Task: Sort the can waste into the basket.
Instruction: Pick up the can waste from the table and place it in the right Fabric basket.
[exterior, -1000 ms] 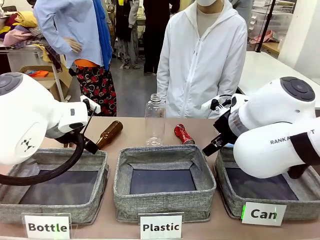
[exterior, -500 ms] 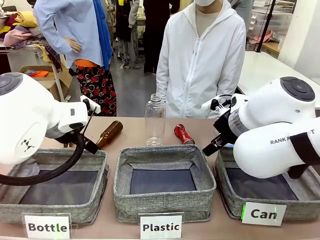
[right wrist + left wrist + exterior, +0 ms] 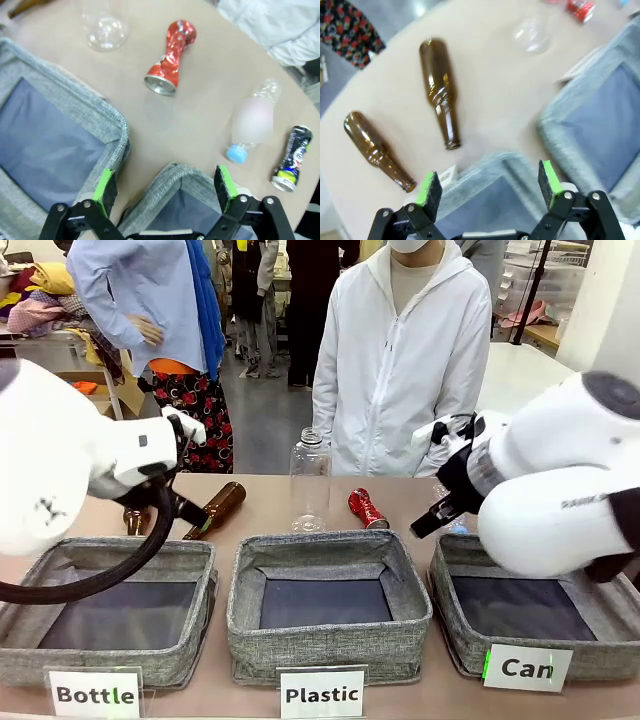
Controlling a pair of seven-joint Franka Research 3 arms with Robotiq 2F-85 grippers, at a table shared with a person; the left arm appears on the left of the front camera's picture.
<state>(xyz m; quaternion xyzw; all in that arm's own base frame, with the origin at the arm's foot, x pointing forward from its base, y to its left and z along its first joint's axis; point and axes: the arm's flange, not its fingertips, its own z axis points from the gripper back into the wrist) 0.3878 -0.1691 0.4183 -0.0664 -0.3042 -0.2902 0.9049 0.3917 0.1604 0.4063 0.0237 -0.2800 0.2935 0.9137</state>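
The red can [image 3: 367,508] and the black can [image 3: 292,158] both lie on their sides on the table, beyond the far rim of the "Can" basket [image 3: 600,658]. Each can's long axis points its silver end back toward the basket. The red can is off the basket's far-left corner and the black can lies farther right. The right gripper [image 3: 165,184] hangs over that far rim with its jaws spread and empty. The left gripper [image 3: 490,186] is likewise spread and empty.

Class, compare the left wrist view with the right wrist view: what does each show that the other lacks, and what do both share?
Left wrist view: one brown glass bottle, lying whole, beyond the open left gripper. Right wrist view: a dented black printed can, beyond the open right gripper. Both: the other brown bottle, the dented red metal can, the upright clear plastic bottle, grey woven baskets.
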